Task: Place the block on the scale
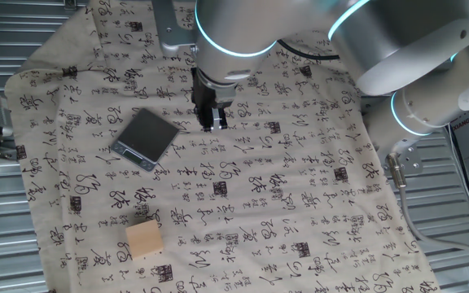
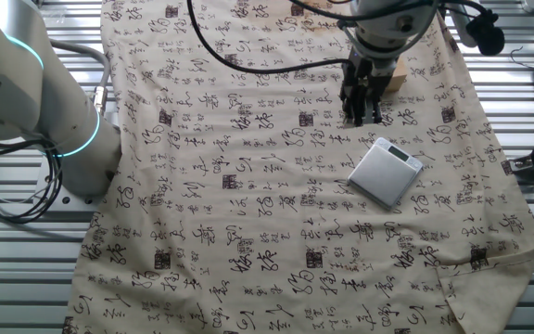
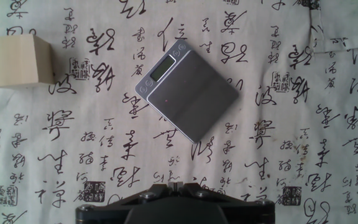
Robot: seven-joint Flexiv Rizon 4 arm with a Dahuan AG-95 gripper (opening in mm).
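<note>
Platform of the flat square dark grey digital scale [image 1: 144, 137] [image 2: 387, 171] [image 3: 188, 93] is observed bare, nothing resting on it. Black calligraphy characters are printed across the beige tablecloth [image 1: 283, 195]; none can be read. The black two-finger gripper [image 1: 210, 122] [image 2: 361, 115] is seen just beside the scale, fingers drawn together, nothing held. The small light tan wooden cube block [image 1: 144, 238] [image 3: 18, 60] lies on the cloth, well apart from the scale.

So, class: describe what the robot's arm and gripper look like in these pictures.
The arm is made of rounded, glossy white-grey segments with glowing cyan rings at the joints. The gripper is a slim black two-finger unit under a silver wrist. Black cables run along the wrist and beside the base.
</note>
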